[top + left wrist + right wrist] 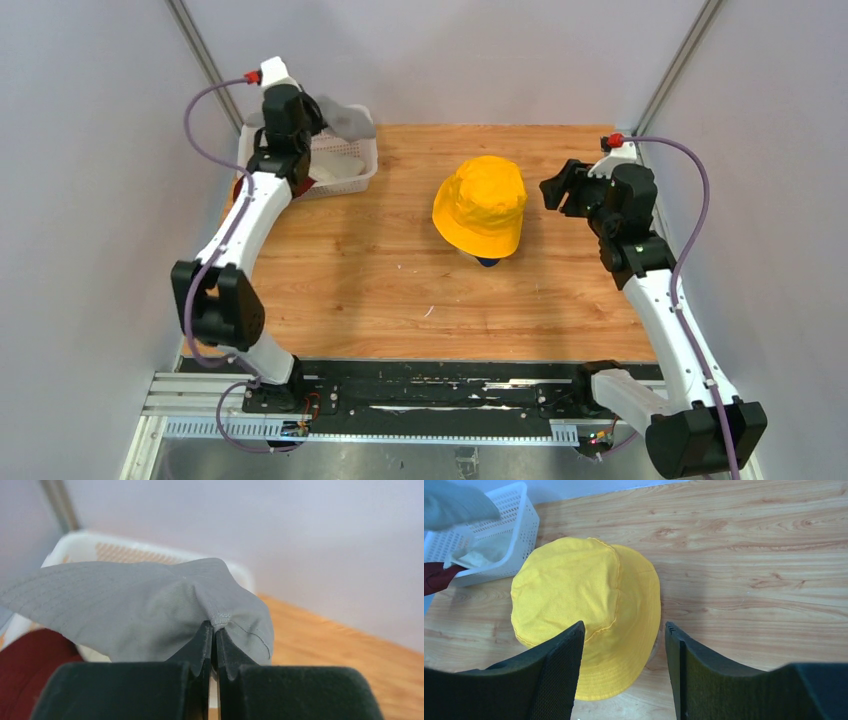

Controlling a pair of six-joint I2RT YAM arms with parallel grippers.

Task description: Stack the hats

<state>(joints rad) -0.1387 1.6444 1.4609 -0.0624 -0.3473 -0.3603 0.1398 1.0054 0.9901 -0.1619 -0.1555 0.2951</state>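
Observation:
The yellow hat [481, 205] sits in the middle of the table with a bit of the navy hat [488, 262] showing under its near brim; the yellow hat also fills the right wrist view [579, 605]. My left gripper [322, 112] is shut on the grey hat [345, 120] and holds it above the white basket; in the left wrist view the jaws [214, 630] pinch the grey hat's [130, 605] fabric. The dark red hat [30, 665] and beige hat [335, 160] lie in the basket. My right gripper [553, 190] is open and empty, just right of the yellow hat.
The white perforated basket [368, 170] stands at the back left of the wooden table [380, 290]. It also shows in the right wrist view [519, 520]. Grey walls and metal posts close in the back and sides.

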